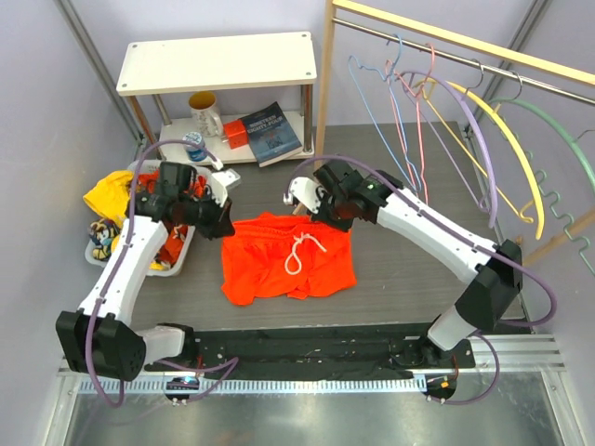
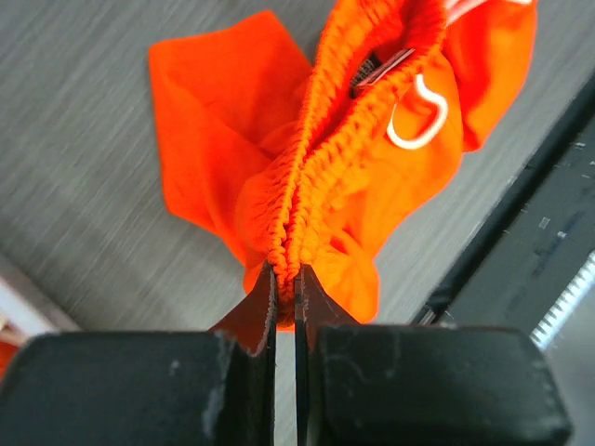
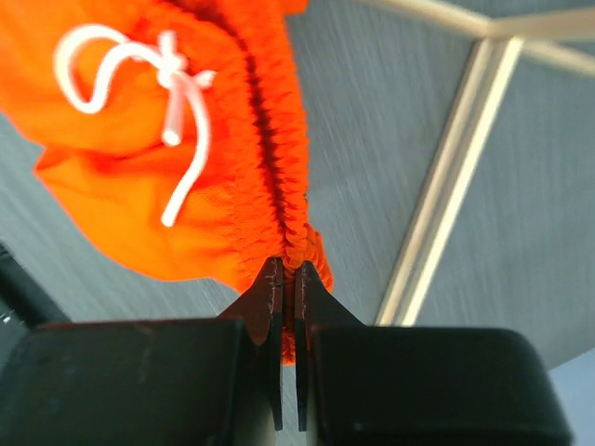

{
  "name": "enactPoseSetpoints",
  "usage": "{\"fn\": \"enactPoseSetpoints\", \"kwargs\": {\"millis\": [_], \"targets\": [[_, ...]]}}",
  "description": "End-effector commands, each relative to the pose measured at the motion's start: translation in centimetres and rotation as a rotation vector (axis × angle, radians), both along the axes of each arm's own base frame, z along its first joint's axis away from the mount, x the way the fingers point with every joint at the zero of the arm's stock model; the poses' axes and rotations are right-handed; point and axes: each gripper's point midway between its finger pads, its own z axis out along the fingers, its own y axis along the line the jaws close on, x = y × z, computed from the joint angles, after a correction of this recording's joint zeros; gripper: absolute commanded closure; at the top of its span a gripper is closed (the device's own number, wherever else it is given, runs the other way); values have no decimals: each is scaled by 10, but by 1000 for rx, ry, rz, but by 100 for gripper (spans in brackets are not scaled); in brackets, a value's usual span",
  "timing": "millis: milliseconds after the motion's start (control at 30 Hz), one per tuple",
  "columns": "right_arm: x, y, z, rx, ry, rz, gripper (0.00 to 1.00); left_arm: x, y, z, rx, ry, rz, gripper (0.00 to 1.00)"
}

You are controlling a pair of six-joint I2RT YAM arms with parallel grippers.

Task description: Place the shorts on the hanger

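The orange shorts (image 1: 284, 263) with a white drawstring (image 1: 302, 249) hang spread between my two grippers, legs trailing on the grey table. My left gripper (image 1: 226, 226) is shut on the left end of the waistband (image 2: 288, 251). My right gripper (image 1: 321, 216) is shut on the right end of the waistband (image 3: 296, 251). The shorts fill part of both wrist views (image 2: 316, 177) (image 3: 149, 139). The light-blue hanger (image 1: 372, 102) hangs on the rail at the back right, apart from both grippers.
A metal rail (image 1: 465, 42) holds pink (image 1: 409, 121), lilac (image 1: 465, 111), yellow (image 1: 511, 139) and green (image 1: 558, 149) hangers. A white shelf (image 1: 218, 60) with a mug (image 1: 206, 113) and book (image 1: 274, 133) stands at the back. A bin (image 1: 177, 260) with yellow clothes (image 1: 110, 193) sits left.
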Motion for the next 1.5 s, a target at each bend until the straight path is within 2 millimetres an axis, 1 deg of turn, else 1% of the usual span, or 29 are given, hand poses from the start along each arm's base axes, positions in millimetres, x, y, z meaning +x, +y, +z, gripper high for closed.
{"fn": "enactPoseSetpoints", "kwargs": {"millis": [0,167,200,300,367,400,467,500,533,600,633,733,767,800,833,867,900,933,967,1000,1033,1067,1133,1167,1200,1233,1300,1400,1467], "targets": [[-3,20,-32,84,17,53,99,23,-2,-19,-17,-109,16,100],[-37,13,-100,-21,99,119,99,-10,-3,-77,33,-70,-150,99],[-42,16,-109,-36,95,132,99,-20,-1,-94,66,-44,-172,98],[-51,15,-129,-69,131,139,98,-44,7,-121,153,-32,-257,95],[-51,16,-135,-78,141,125,93,-52,11,-126,180,-47,-282,93],[-49,16,-135,-79,138,125,81,-58,15,-135,207,-42,-296,89],[-49,18,-133,-72,139,125,68,-62,19,-138,225,-49,-302,80],[-51,17,-131,-75,149,131,52,-64,20,-139,231,-47,-309,72],[-53,19,-125,-60,150,136,46,-68,21,-135,228,-30,-315,68],[-56,19,-108,-46,152,142,38,-71,19,-125,214,-24,-308,61],[-53,24,-88,-7,126,151,36,-71,17,-113,198,-28,-302,59],[-59,27,-53,41,109,194,24,-71,6,-80,128,-69,-291,52],[-57,32,-26,86,68,222,23,-69,4,-69,111,-92,-283,42],[-57,35,-12,107,51,240,19,-66,1,-58,91,-120,-269,40],[-51,45,22,164,-3,257,17,-57,-5,-36,55,-161,-236,36],[-52,48,34,175,-1,264,14,-53,-7,-24,39,-180,-224,29],[-50,53,49,196,-13,266,14,-49,-9,-15,24,-188,-215,27],[-44,61,88,262,-74,271,14,-46,-12,-2,4,-185,-185,20],[-42,64,97,270,-76,261,14,-37,-14,21,-11,-231,-163,0],[-37,65,114,306,-100,215,14,-33,-16,32,-25,-233,-149,0],[-33,67,145,369,-155,196,14,-32,-18,43,-48,-232,-138,0],[-32,65,162,407,-188,175,14,-30,-21,65,-64,-267,-142,0],[-26,59,198,501,-273,93,13,-26,-23,82,-98,-273,-103,0],[-24,55,211,538,-305,62,8,-14,-22,101,-105,-338,-64,0],[-24,37,232,585,-365,-11,6,-12,-21,109,-113,-355,-41,0],[-24,32,239,608,-390,-32,3,-10,-21,117,-126,-369,-24,0],[-30,16,273,698,-476,-56,1,1,-19,133,-170,-399,67,0],[-16,-10,303,757,-562,-244,1,5,-21,156,-246,-454,128,0],[-4,-28,311,741,-578,-395,2,2,-22,167,-276,-472,133,0]]}}
